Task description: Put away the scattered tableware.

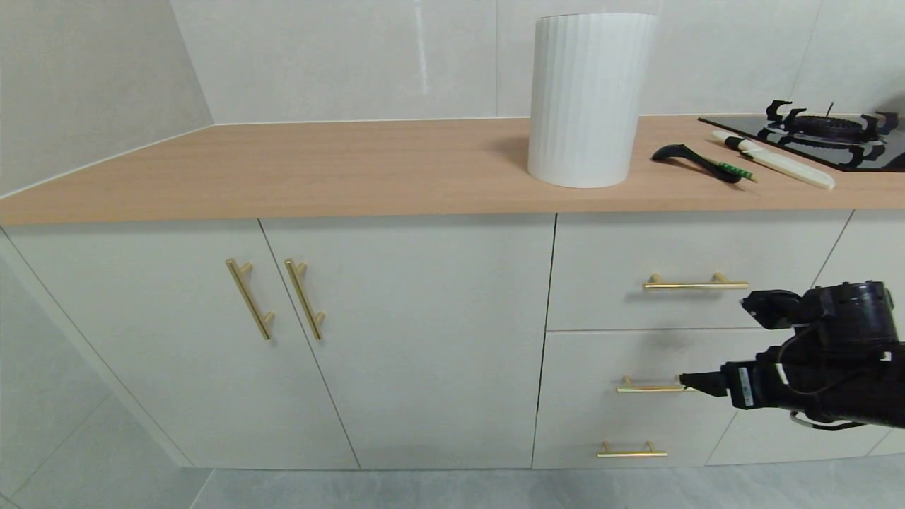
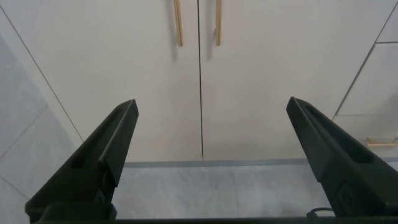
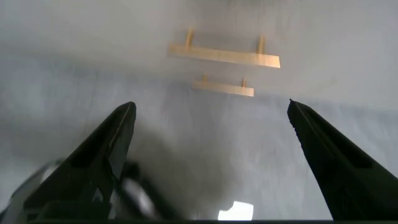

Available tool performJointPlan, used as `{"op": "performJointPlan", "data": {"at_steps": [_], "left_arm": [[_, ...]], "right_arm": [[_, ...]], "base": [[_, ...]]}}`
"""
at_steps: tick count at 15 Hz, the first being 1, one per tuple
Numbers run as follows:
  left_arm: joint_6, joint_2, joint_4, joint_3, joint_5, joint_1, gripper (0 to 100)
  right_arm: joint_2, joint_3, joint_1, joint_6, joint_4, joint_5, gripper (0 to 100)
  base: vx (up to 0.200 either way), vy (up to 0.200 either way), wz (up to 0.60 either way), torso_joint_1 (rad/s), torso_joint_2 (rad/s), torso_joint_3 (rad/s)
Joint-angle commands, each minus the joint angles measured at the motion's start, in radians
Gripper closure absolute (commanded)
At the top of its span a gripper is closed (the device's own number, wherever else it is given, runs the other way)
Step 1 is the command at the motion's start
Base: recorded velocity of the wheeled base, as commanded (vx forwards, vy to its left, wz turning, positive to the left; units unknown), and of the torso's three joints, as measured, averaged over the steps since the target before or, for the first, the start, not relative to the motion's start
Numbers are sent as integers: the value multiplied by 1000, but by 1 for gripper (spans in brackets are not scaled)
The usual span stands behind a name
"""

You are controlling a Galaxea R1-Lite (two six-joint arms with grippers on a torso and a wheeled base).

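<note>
Your tableware is all up on the counter (image 1: 318, 170) at the right end: a black ladle (image 1: 689, 160), a thin green-striped stick (image 1: 737, 172) lying against the ladle's handle, and a long white utensil (image 1: 774, 161) just past them. The white one's far end lies on the edge of the black stove (image 1: 827, 134). A tall white ribbed container (image 1: 585, 99) stands just left of the ladle, not touching it.

Your right gripper (image 1: 714, 344) is way below all that, in front of the drawers. It's spread wide with nothing in it. Its lower fingertip sits right at the end of the middle drawer handle (image 1: 650, 387); can't tell if it's actually touching. The top drawer handle (image 1: 696, 283) is above it and the bottom drawer handle (image 1: 631, 450) below.

Your left gripper (image 2: 211, 104) is also wide open and empty, down low facing the double cabinet doors (image 2: 201, 87) near the floor (image 2: 205, 186).
</note>
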Motion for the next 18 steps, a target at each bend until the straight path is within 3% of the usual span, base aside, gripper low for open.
{"op": "performJointPlan", "data": {"at_steps": [1,6,18], "left_arm": [[-1,1,-1,0,0,0,0],[-1,1,-1,0,0,0,0],[-1,1,-1,0,0,0,0]], "right_arm": [[257,-16,7,1,-139,-4,0],[487,-16,5,-5,-484,-70,0],[613,-86,-2,46,-655,-190,0]], "base": [[0,0,0,0,0,0],[0,0,0,0,0,0],[0,0,0,0,0,0]]}}
